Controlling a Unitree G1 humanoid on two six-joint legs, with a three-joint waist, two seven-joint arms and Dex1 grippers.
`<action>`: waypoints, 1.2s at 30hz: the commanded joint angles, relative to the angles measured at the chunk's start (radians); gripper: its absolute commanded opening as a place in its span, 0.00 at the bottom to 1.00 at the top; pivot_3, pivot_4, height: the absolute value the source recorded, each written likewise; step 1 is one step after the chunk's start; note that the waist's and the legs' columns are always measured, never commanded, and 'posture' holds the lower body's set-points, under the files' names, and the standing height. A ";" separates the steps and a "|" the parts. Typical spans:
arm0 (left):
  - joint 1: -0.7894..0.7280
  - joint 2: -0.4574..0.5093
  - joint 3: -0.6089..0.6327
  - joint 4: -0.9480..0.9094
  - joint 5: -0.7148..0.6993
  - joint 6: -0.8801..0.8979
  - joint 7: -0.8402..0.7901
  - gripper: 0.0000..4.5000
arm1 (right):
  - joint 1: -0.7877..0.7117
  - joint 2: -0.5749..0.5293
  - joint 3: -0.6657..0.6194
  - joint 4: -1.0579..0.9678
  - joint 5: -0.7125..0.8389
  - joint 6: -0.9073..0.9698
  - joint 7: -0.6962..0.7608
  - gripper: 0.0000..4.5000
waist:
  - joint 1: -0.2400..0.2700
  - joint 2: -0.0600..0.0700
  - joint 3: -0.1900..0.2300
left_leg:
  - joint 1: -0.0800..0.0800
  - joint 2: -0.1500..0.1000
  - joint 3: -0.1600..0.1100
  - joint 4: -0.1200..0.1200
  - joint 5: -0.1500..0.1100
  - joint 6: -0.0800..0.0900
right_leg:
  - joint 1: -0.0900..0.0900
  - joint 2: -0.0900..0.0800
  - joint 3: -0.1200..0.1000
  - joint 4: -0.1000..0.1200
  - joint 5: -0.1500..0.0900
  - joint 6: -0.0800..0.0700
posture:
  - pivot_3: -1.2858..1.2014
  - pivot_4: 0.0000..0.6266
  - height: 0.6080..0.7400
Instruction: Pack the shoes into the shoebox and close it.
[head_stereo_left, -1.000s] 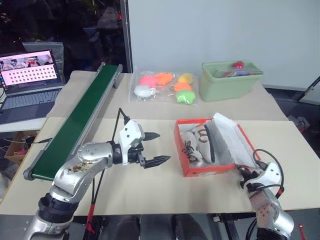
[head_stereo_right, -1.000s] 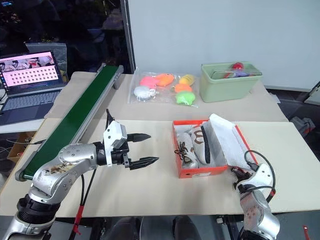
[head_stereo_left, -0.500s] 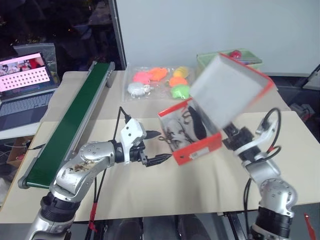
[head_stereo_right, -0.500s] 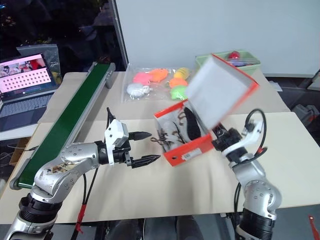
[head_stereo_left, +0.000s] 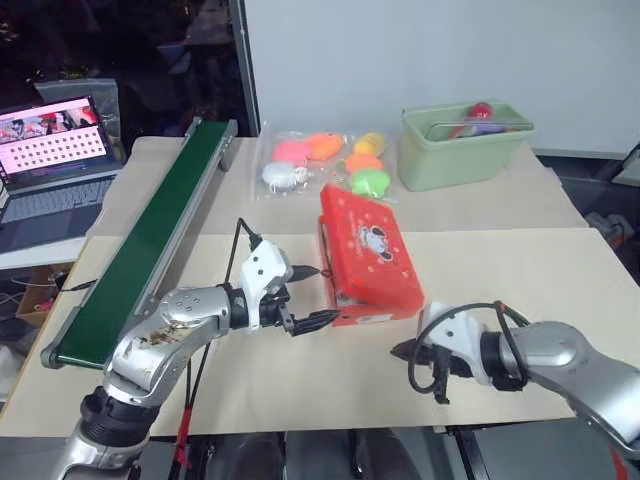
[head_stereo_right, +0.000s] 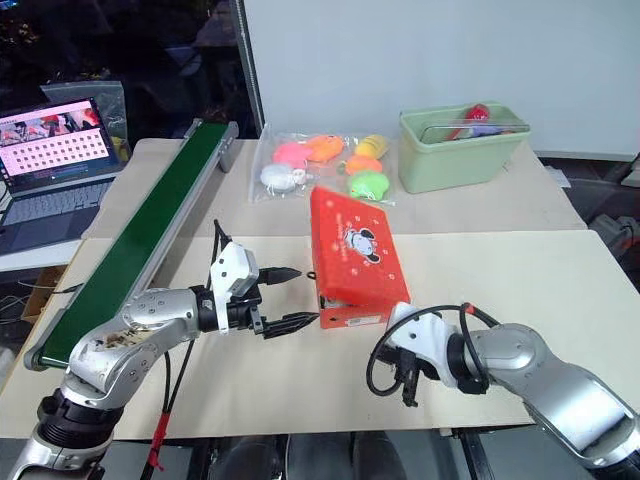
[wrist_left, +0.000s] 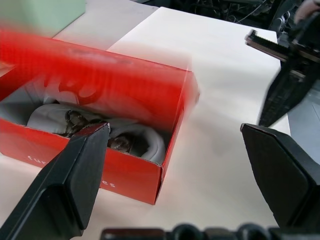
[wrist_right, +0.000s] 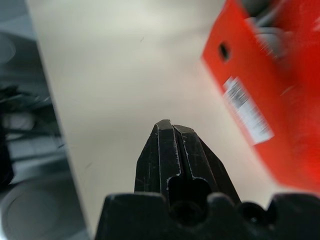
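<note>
The red-orange shoebox (head_stereo_left: 365, 250) lies flat on the table with its printed lid down over it. In the left wrist view the lid (wrist_left: 100, 80) is blurred and a gap shows the pale shoes (wrist_left: 135, 137) with dark laces inside. My left gripper (head_stereo_left: 325, 295) is open at the box's near left corner, one fingertip (head_stereo_left: 335, 318) right at the front wall. My right gripper (head_stereo_left: 403, 350) is shut and holds nothing; it sits low over the table, just in front of the box's near right corner (wrist_right: 270, 100).
A green conveyor belt (head_stereo_left: 150, 240) runs along the left, with a laptop (head_stereo_left: 55, 140) beyond it. A clear bag of bright soft toys (head_stereo_left: 325, 165) and a pale green tub (head_stereo_left: 465, 150) stand behind the box. Bare table lies to the right.
The box, tilted up with its lid raised half a second ago, now lies flat with the lid down. My right gripper has swung from the box's right side to its front. The left stayed.
</note>
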 joint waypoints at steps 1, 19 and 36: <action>0.006 0.020 0.042 -0.050 -0.012 0.017 0.014 1.00 | -0.062 0.064 -0.022 0.005 0.028 0.007 0.008 0.01 | 0.001 0.000 0.000 | 0.000 0.000 0.000 0.000 0.000 0.000 | 0.000 0.000 0.000 0.000 0.000 0.000 | 0.52 0.24 0.92; 0.097 0.052 0.117 -0.113 -0.012 0.032 0.054 1.00 | -0.487 0.508 0.034 0.499 -0.111 0.064 -0.276 0.01 | 0.010 -0.002 0.001 | -0.002 0.000 -0.002 -0.001 0.000 0.000 | -0.002 0.000 -0.003 0.001 0.006 -0.010 | 0.52 0.24 0.92; 0.045 0.040 0.137 -0.063 0.013 0.018 0.089 1.00 | -0.472 0.612 0.152 0.836 -0.307 0.024 -0.204 0.01 | -0.001 -0.011 -0.010 | 0.020 0.002 -0.001 -0.003 0.000 0.000 | 0.019 0.001 -0.003 0.000 0.001 -0.004 | 0.52 0.24 0.92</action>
